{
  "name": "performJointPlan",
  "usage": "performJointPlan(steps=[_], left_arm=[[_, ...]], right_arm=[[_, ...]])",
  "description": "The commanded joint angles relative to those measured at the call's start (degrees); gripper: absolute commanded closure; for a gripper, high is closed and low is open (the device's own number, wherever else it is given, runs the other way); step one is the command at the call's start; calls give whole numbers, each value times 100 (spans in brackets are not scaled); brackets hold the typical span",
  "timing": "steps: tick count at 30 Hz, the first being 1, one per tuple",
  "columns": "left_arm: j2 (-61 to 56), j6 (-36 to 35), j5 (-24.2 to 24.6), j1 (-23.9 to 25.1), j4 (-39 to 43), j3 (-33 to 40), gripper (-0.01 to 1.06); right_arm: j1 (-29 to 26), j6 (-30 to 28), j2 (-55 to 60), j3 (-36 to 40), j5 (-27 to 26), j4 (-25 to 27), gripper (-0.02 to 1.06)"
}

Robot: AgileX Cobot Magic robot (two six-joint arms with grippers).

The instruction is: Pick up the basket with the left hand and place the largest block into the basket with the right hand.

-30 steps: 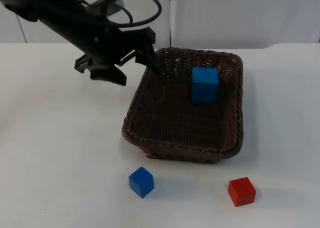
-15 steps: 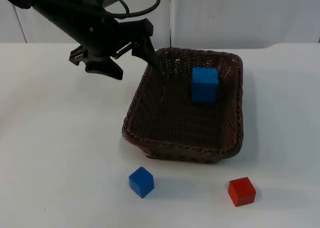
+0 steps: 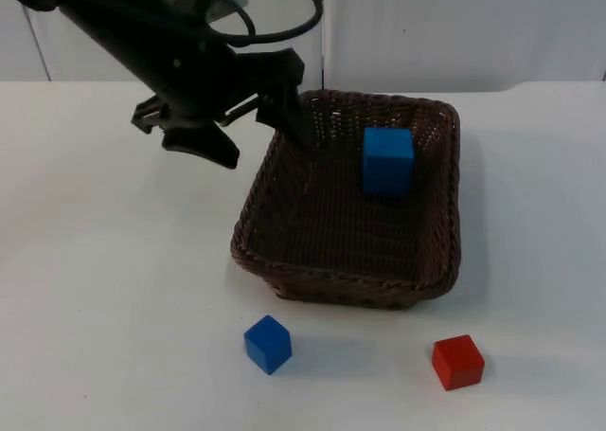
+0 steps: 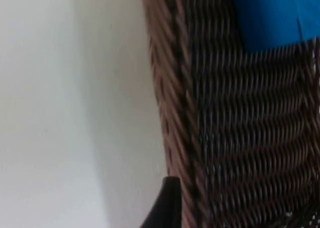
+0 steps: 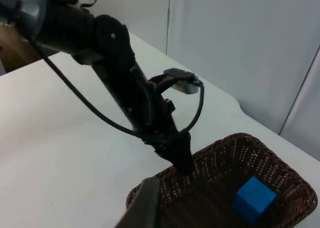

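The left gripper (image 3: pixel 260 133) straddles the basket (image 3: pixel 284 284) at its far left rim, fingers spread, one inside and one outside, blocking that corner; the large blue block (image 3: pixel 388 159) takes the far inside, leaving the near floor open; the small blue block (image 3: pixel 268 344) and red block (image 3: pixel 458 362) stand well apart, seemingly reachable from above.

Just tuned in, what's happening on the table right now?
The left gripper is open at the far left corner of the brown wicker basket, one finger inside the rim and one outside. The basket sits on the white table with a large blue block already inside. A small blue block and a red block lie on the table in front of it. The right arm waits, looking onto the scene from the side.
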Motion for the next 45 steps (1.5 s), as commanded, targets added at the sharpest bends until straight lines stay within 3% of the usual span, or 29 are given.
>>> performJointPlan(steps=[1,19,31,34,39,45], left_arm=[[-318,-20,-144,-31,9,247,26],[-3378,472,-1136,-42,86,2520,26],[-5053,555,-1102,-42,114,3461,26],[-5423,555,-978,-42,184,3560,26],[-6278,555,-475,-42,414,3571,26],[-7028,555,-430,-42,478,3571,26]], right_arm=[[5,15,-24,3,-94,-4,17],[5,124,-24,3,-50,-4,17],[5,149,-24,16,176,-4,17],[17,149,-123,166,79,-4,17],[17,149,-785,983,-527,-4,17],[17,149,-1494,1500,-644,-29,17]])
